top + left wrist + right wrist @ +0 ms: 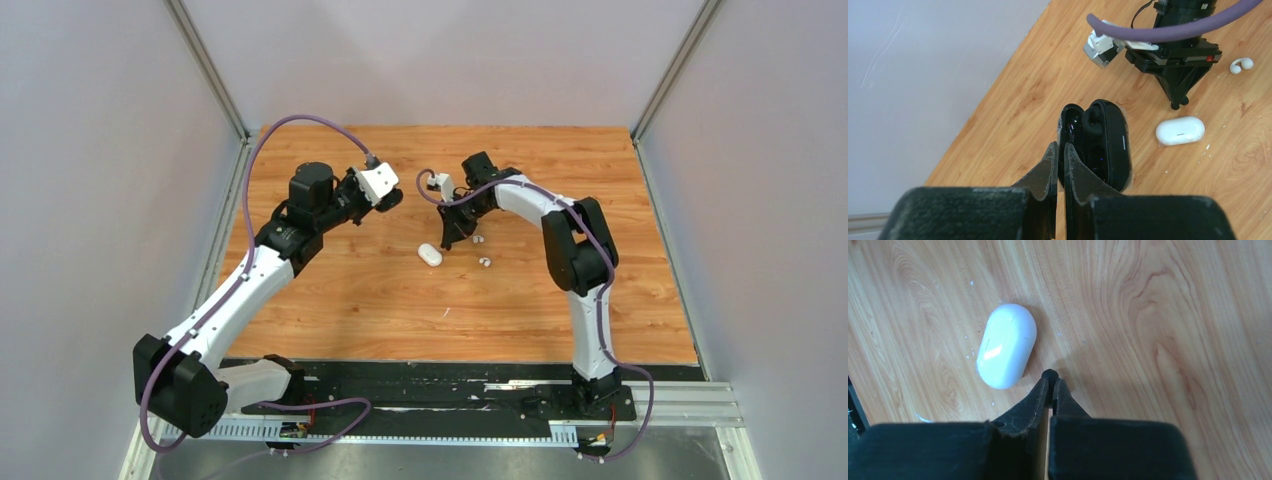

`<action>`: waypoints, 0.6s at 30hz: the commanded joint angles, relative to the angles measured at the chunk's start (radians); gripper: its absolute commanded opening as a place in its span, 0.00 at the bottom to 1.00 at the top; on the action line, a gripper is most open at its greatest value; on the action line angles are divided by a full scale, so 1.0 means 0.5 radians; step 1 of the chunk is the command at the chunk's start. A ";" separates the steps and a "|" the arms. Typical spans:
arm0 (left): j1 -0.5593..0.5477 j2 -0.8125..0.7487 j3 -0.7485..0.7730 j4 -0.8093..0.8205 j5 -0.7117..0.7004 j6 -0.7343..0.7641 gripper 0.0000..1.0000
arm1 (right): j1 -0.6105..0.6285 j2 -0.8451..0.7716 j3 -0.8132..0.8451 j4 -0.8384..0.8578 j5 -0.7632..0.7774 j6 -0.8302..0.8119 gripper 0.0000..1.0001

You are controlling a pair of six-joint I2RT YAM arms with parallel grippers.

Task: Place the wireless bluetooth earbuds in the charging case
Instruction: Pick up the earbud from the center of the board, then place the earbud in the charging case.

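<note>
Black earbud (1049,374) barely visible in right pincer (1053,383) pinch, left pincer (1060,150) clamping open black case (1113,140)

- orange-brown wood-grain laminate counter (380,300): darker swirled knots, scattered white flecks.
- white pebble-shaped plastic case (1007,345): glossy, uniform tone.
- black pebble-shaped plastic case (1110,145), open: glossy, thin pale line on shell.
- black hooked earbud (1092,122) inside it: same gloss black.
- small black rounded bud (1049,374) at right pincer (1053,385) tips: dark as pincer.
- white hooked earbud (1241,65): matches white case.
- left pincer (1060,150) fingers: matte black, grey-scuffed edges.
- purple sheathed cable (1148,34): single colour.
- arm links (235,300): white, black joints.
</note>
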 commanded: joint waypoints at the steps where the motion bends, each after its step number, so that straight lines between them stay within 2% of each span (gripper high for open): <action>1: 0.007 0.016 0.042 0.041 0.038 -0.017 0.00 | -0.019 -0.277 -0.041 0.000 -0.004 -0.027 0.00; 6: 0.007 0.088 0.079 0.030 0.117 -0.020 0.00 | -0.086 -0.540 -0.102 -0.118 -0.211 -0.212 0.00; 14: 0.005 0.379 0.364 -0.198 0.452 -0.009 0.00 | -0.271 -1.158 -0.152 -0.298 -0.691 -0.988 0.00; 18: -0.011 0.514 0.499 -0.205 0.537 0.041 0.00 | -0.259 -1.326 -0.060 -0.325 -0.800 -1.138 0.00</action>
